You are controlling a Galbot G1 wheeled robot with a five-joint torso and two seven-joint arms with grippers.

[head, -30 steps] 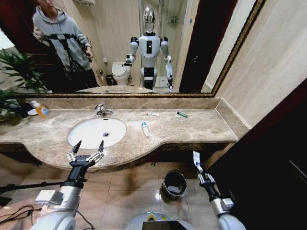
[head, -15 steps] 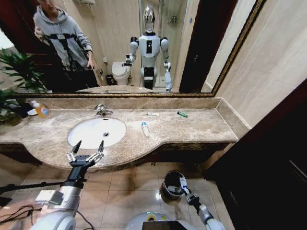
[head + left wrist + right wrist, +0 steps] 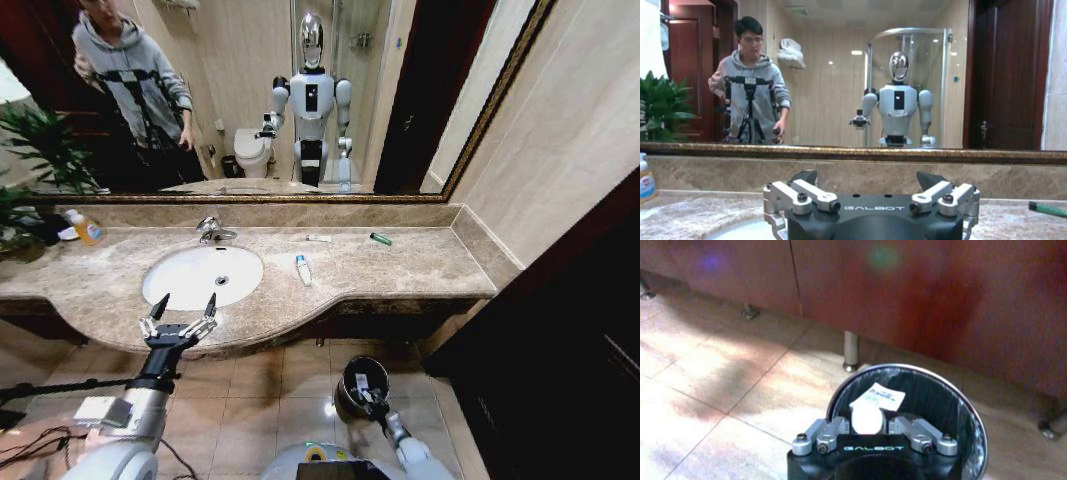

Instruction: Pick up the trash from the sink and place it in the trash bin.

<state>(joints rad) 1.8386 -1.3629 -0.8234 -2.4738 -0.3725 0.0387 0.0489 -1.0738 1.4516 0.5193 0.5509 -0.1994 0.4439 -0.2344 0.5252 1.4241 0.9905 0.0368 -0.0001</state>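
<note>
While clamped on a white packet (image 3: pixel 876 399) above the trash bin (image 3: pixel 953 405), right gripper (image 3: pixel 869 426) at the drop step; release needed. Left gripper (image 3: pixel 181 313) spread wide beside the sink (image 3: pixel 180 285).

The right hand (image 3: pixel 870 432) hides the white packet's (image 3: pixel 875 405) lower end; the trash bin's (image 3: pixel 953 405) near rim is cut off below it.

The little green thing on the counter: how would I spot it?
Start at the white sink and follow the marble counter toward the robot's right, back near the mirror. The green tube lies there, the only green piece; the small white tube and blue-ended tube nearby are pale.
</note>
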